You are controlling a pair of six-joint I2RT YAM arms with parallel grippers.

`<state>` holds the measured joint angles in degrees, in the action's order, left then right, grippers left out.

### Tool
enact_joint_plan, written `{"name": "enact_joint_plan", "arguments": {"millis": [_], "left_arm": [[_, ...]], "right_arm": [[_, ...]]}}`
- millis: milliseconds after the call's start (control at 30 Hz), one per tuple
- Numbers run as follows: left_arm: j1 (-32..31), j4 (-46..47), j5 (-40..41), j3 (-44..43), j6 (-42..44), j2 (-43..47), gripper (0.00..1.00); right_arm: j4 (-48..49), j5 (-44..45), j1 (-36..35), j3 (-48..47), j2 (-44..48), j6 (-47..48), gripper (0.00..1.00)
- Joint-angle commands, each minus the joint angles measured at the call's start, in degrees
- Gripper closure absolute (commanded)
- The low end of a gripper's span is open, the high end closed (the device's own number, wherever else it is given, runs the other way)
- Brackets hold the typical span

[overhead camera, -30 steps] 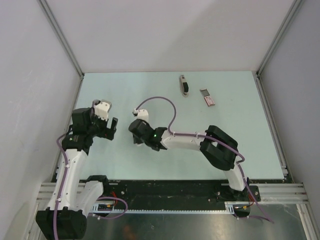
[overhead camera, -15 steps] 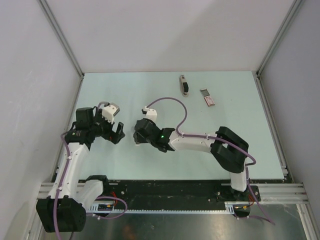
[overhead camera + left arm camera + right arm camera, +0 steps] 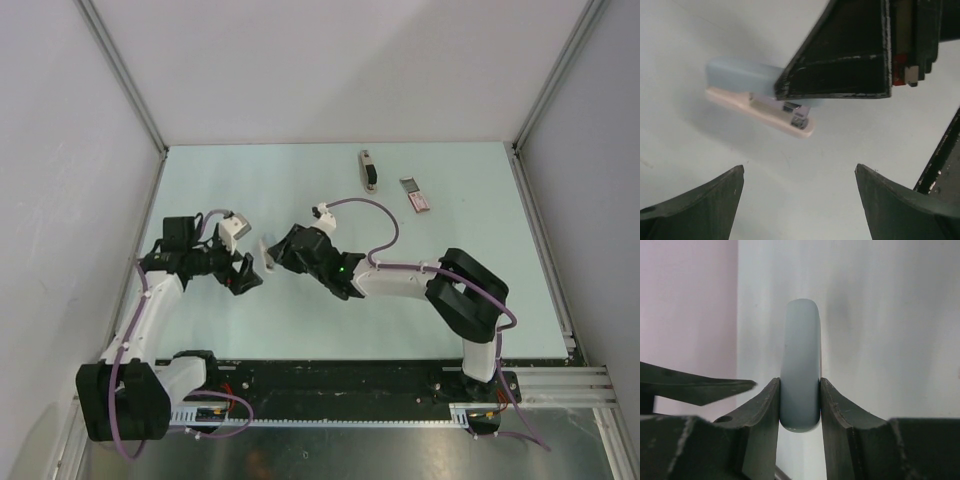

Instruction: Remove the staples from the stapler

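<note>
At centre frame my right gripper clamps the pale-blue stapler, steadying it so my left gripper, jaws spread wide to its left, can reach its magazine.

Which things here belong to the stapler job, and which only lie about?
For the job: stapler, clamped in the right hand; open left hand near it.
Lying about: dark grey object; pink-and-white little box, both far back.

You see a pale mint table; plain grey-white walls on three sides; aluminium posts at the back corners; light even, shadows soft.
</note>
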<state>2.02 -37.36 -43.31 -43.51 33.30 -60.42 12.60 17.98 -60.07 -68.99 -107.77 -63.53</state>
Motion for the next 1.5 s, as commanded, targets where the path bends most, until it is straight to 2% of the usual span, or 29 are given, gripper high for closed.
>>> {"name": "enact_joint_plan", "arguments": {"millis": [0, 133, 400, 567, 1000, 1133, 1467], "left_arm": [[0.5, 0.5, -9.6, 1.4, 5.8, 0.5, 0.03], [0.5, 0.6, -11.5, 1.0, 6.6, -0.9, 0.05], [1.7, 1.4, -11.3, -1.5, 5.7, -8.3, 0.17], [2.1, 4.7, -10.4, -1.4, 3.8, -6.8, 0.23], [2.1, 6.9, -6.7, -0.1, 3.9, -2.3, 0.65], [2.1, 6.8, -4.9, 0.3, 4.7, -0.7, 0.81], [2.0, 6.8, 0.1, 0.9, 8.4, 2.1, 0.88]], "right_arm": [[9.1, -0.8, -0.3, -0.2, 2.8, -4.0, 1.00], [10.2, -1.6, -0.4, 0.0, 2.6, -4.7, 1.00], [12.9, -3.2, -0.6, 1.7, 3.4, -5.9, 1.00], [13.5, -4.4, -1.0, 2.4, 3.8, -6.0, 1.00], [14.7, -6.5, -1.5, 2.7, 4.3, -4.8, 1.00], [14.7, -8.6, -1.1, 3.7, 4.8, -3.8, 1.00], [17.2, -16.5, 1.0, 8.7, 5.5, 1.9, 1.00]]}}
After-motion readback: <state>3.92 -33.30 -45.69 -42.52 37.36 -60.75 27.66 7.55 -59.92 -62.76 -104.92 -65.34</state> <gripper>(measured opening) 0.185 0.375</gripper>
